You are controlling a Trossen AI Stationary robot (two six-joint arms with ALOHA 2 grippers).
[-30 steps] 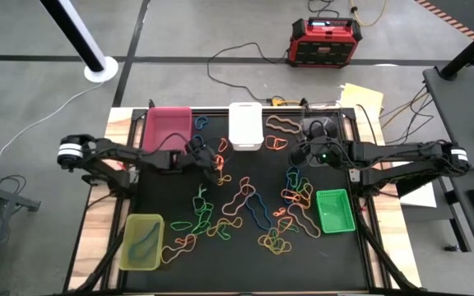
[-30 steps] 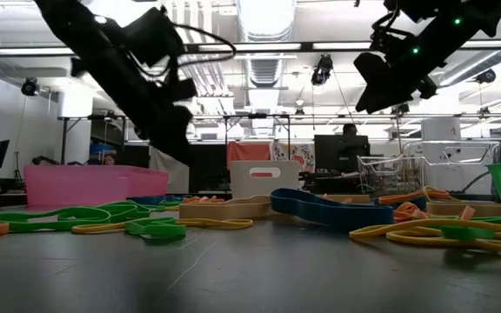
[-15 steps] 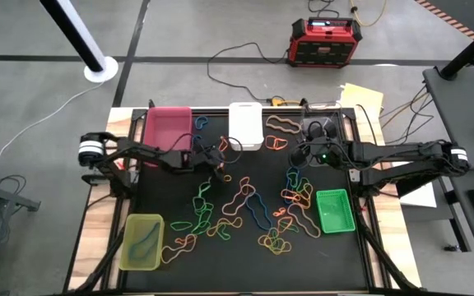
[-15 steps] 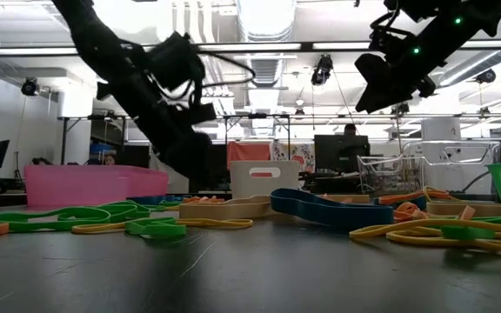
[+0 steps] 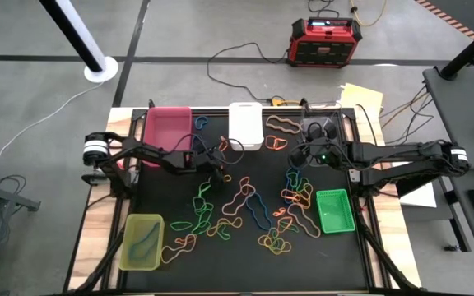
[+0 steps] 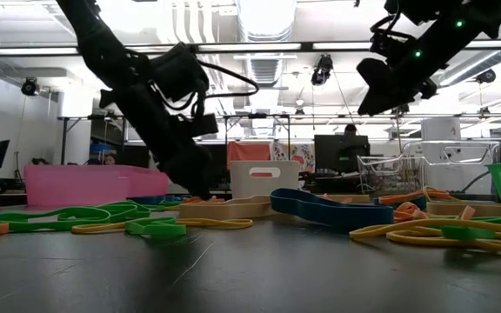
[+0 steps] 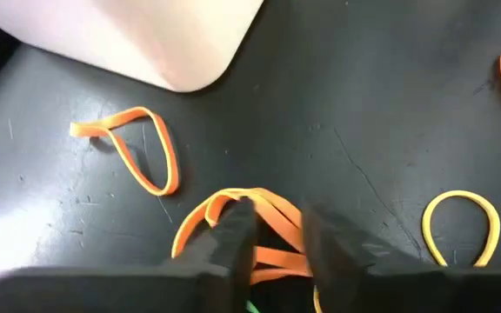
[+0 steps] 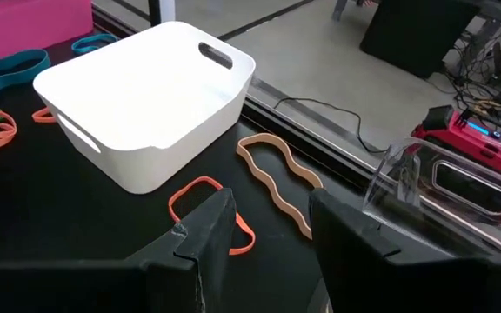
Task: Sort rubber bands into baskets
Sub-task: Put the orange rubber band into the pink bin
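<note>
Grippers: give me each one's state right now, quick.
Left gripper: down at the black mat, fingers narrowed around an orange rubber band; a firm hold cannot be told.
Right gripper: open, holding nothing, raised near the white plastic basket.

High view: overhead, straight down, whole table. Low view: tabletop level, facing room. Wrist views: close, angled down at mat. White basket (image 5: 245,125) shared by all four views.
</note>
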